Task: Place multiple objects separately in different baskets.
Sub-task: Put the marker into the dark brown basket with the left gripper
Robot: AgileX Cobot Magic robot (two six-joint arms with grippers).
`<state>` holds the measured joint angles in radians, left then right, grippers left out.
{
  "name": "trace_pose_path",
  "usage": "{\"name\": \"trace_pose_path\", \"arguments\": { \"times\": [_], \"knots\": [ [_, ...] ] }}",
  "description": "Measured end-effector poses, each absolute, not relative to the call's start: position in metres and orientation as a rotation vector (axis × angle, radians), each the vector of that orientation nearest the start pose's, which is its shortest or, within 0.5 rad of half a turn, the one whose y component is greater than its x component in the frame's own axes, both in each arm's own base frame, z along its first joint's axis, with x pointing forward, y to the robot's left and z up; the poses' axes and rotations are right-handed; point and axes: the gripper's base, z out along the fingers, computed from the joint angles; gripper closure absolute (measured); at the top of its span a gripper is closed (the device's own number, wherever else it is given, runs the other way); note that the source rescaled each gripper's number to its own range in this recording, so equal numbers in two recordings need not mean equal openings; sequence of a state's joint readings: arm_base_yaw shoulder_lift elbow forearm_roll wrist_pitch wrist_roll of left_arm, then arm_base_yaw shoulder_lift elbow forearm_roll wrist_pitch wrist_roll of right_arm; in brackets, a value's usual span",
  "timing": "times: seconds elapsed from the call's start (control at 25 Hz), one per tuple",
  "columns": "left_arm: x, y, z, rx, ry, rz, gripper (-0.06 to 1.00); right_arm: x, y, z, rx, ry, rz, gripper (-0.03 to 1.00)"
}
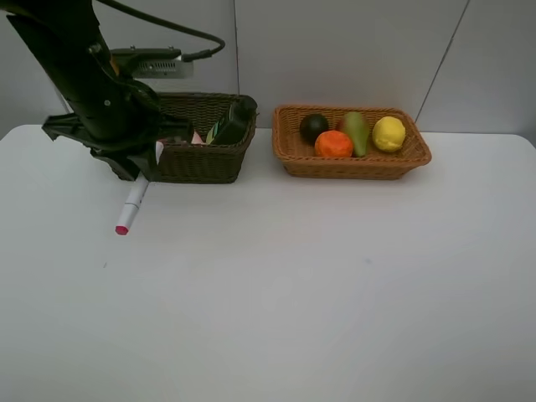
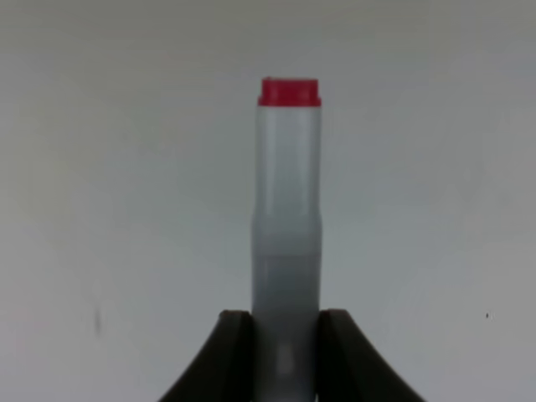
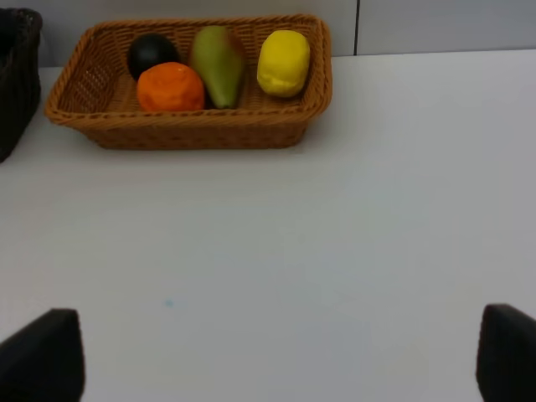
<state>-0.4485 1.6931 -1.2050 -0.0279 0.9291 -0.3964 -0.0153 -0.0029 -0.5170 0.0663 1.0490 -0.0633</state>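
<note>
So the left gripper [image 2: 285, 335] is clamped on the white-pink marker [image 1: 133, 204], both jaws pressed against the barrel near its middle. The marker is a smooth straight plastic cylinder, and its long axis runs straight out from the gripper, pink cap [image 2: 289, 92] at the far end, pointing away from the basket toward the open counter [image 1: 276, 293].

What matters for dropping it in: the dark basket [image 1: 203, 159] sits just beside the arm, on the side away from the pink cap. My guess is the marker has to come up over that woven rim before letting go, since the basket looks deep with stiff wicker walls. A dark green bottle [image 1: 228, 126] is leaning inside already, plus something pinkish I can't make out.

The right gripper [image 3: 276, 360] is wide open, holding nothing, well apart from all this. The orange-tan basket [image 1: 352, 163] is shallower and holds the orange [image 1: 333, 144], pear [image 1: 357, 131], lemon [image 1: 389, 133] and a dark round fruit [image 1: 313, 126], all matte and rounded.
</note>
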Motion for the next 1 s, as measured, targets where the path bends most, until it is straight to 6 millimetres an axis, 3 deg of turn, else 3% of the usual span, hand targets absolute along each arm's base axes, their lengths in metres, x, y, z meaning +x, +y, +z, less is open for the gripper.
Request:
{"name": "trace_pose_path", "arguments": {
  "times": [0.4, 0.52, 0.68, 1.0],
  "knots": [
    [0.346, -0.129, 0.282, 0.536, 2.576, 0.087, 0.74, -0.007, 0.005, 0.283, -0.052, 2.01, 0.029, -0.01],
    [0.365, -0.13, 0.286, 0.687, 2.459, 0.217, 0.74, -0.007, 0.005, 0.283, -0.052, 2.01, 0.029, -0.01],
    [0.388, -0.135, 0.274, 0.889, 2.309, 0.347, 0.74, -0.007, 0.005, 0.283, -0.052, 2.01, 0.029, -0.01],
    [0.423, -0.15, 0.217, 1.157, 2.118, 0.462, 0.74, -0.007, 0.005, 0.283, -0.052, 2.01, 0.029, -0.01]
  ]
}}
